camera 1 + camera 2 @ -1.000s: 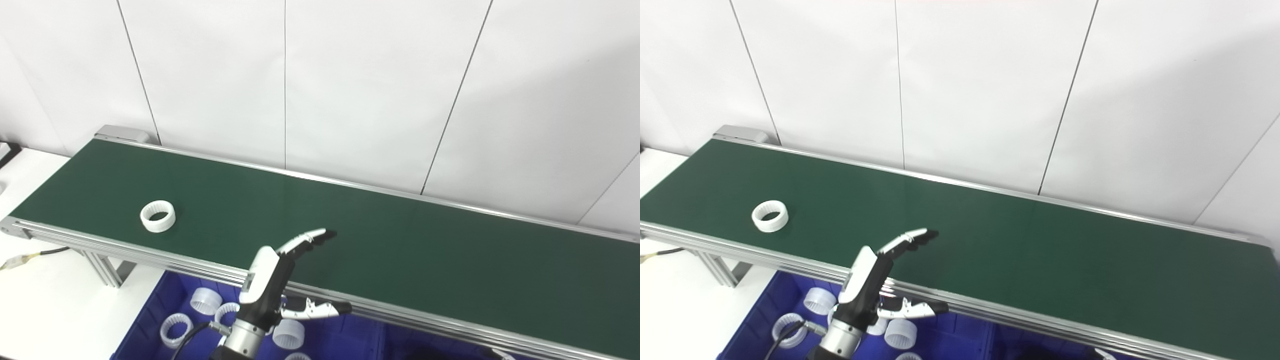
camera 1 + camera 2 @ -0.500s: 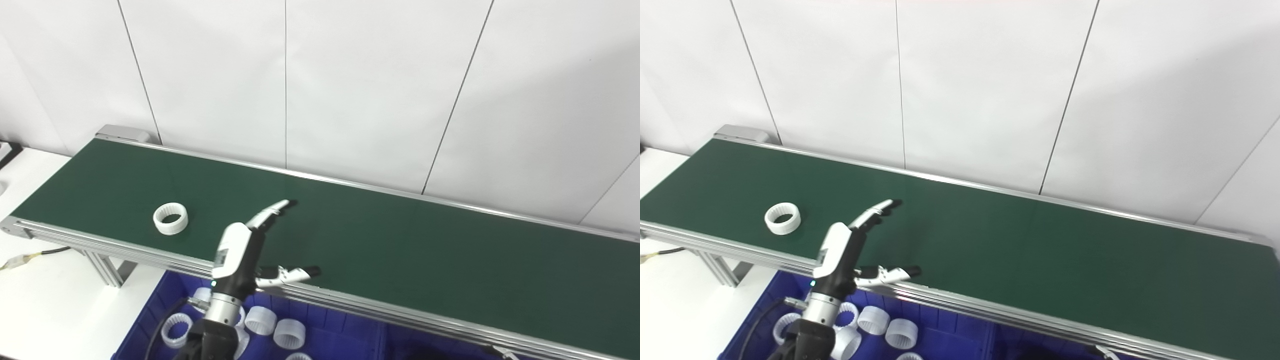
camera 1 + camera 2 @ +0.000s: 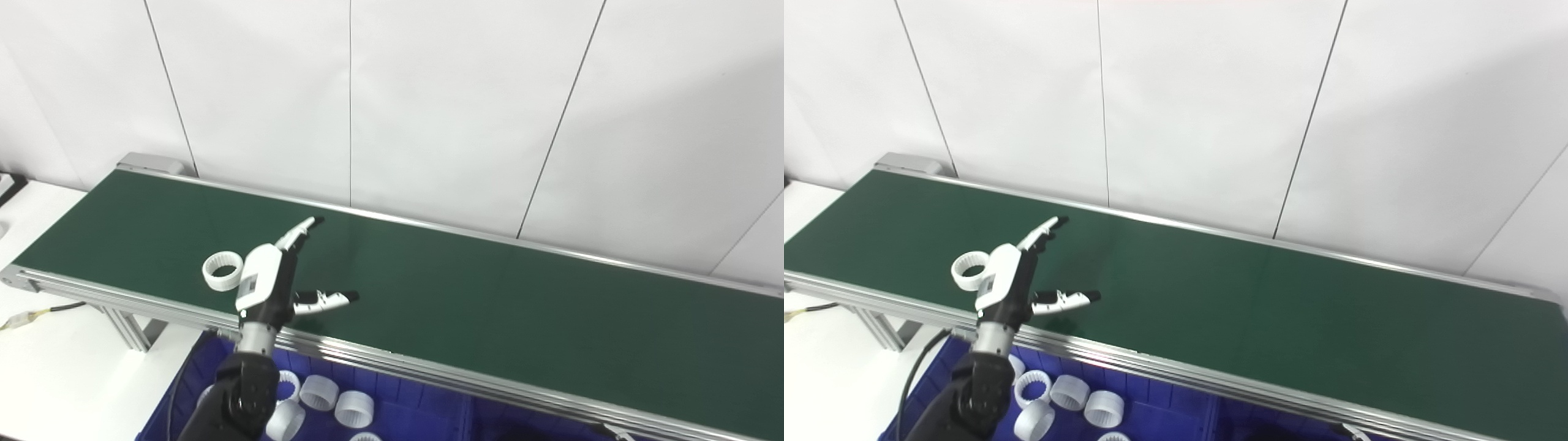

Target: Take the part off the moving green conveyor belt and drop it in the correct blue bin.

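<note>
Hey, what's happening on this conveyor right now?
The robot's left hand is open over the green belt, right beside a white ring riding on it, not yet gripping it. Below the belt's near edge, a blue bin already holds several similar rings. The right hand isn't in view.

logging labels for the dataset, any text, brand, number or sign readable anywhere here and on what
None can be read.
Left hand: a small grey patch on its white back, too small to read.
Conveyor belt, white ring, blue bin and the wall: no text or signs seen.
</note>
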### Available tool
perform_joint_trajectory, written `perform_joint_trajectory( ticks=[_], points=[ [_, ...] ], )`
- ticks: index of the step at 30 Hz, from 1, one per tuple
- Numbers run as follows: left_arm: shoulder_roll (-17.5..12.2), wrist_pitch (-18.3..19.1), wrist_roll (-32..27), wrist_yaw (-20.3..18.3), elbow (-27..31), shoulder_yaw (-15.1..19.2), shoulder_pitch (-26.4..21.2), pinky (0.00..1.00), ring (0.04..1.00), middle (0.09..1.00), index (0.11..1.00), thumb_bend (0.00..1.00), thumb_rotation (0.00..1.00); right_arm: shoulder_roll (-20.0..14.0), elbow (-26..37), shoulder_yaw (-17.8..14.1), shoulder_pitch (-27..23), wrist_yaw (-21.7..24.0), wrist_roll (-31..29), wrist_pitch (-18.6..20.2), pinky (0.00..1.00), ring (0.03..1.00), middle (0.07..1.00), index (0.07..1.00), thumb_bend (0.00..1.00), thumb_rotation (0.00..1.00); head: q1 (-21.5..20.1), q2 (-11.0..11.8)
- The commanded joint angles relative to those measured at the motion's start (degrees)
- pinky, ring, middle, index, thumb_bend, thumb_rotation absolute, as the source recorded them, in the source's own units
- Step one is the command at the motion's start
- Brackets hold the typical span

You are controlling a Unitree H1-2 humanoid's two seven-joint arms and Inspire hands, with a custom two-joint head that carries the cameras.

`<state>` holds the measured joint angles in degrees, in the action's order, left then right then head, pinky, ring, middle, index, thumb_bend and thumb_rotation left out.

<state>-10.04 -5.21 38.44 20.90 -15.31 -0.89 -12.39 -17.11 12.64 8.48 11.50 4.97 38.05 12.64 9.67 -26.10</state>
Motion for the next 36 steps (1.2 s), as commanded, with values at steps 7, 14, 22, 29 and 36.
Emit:
perform_joint_trajectory(
  ticks=[7, 14, 22, 29, 36],
  points=[
    [-3.24, 2.63, 1.59, 4.23, -4.03, -0.54, -5.09, 0.73, 0.841, 0.888, 0.885, 0.83, 0.33, -0.7, 1.16, -0.05, -0.75, -1.67, -0.13, -2.76, 0.63, 0.676, 0.691, 0.826, 0.81, 0.18, 0.04, -0.05],
    [-4.8, 7.18, 0.58, 2.45, -6.28, -0.68, -6.76, 0.75, 0.868, 0.913, 0.909, 0.83, 0.33, -0.76, 0.77, 0.13, -0.81, -2.36, -0.06, -3.49, 0.62, 0.667, 0.685, 0.823, 0.81, 0.19, -0.06, 0.02],
    [-5.38, 13.58, 0.04, 0.84, -7.31, -0.98, -7.37, 0.79, 0.881, 0.923, 0.914, 0.85, 0.32, -0.79, 0.76, 0.23, -0.85, -2.23, -0.17, -3.03, 0.62, 0.669, 0.689, 0.825, 0.81, 0.19, -0.15, -0.02],
    [-6.58, 16.51, 0.27, 1.08, -10.39, -2.27, -8.48, 0.86, 0.904, 0.928, 0.917, 0.85, 0.3, -1.01, 0.95, 0.53, -0.88, -2.07, 0.15, -2.88, 0.62, 0.666, 0.688, 0.826, 0.8, 0.2, -0.43, -0.16],
    [-7.62, 16.71, -0.11, 2.7, -15.22, -3.07, -9.59, 0.87, 0.909, 0.923, 0.918, 0.85, 0.24, -1.02, 1.0, 0.62, -0.64, -2.44, 0.15, -3.2, 0.62, 0.666, 0.686, 0.827, 0.8, 0.2, -0.55, -0.24]
  ],
)
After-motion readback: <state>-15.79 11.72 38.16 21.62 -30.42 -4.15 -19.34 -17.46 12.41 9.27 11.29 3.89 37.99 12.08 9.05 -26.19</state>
